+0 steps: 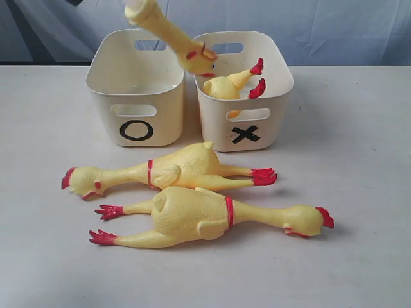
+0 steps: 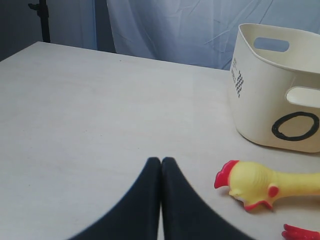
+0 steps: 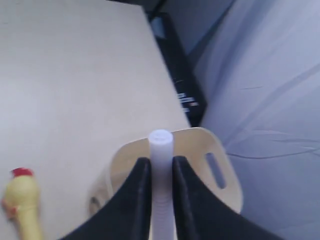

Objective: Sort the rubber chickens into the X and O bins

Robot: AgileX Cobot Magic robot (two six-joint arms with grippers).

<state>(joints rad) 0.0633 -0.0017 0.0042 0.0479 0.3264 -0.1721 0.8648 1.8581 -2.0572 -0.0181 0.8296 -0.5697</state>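
left claw [image 2: 161, 166] closed, empty | right claw [image 3: 161, 162] clamped on hanging chicken [image 1: 170, 32] | head by X bin [image 1: 277, 109]

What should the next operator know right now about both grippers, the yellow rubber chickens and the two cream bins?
Left gripper: shut, empty, low over the white table, by the table chicken nearer the bins.
Right gripper: shut on a pale rod, apparently the hanging yellow rubber chicken, head down over the bins.
Done: one binned chicken lies in the cream plastic X bin; the cream plastic O bin shows no chicken.
Left: the hanging one, plus both on the table, including the other table chicken.
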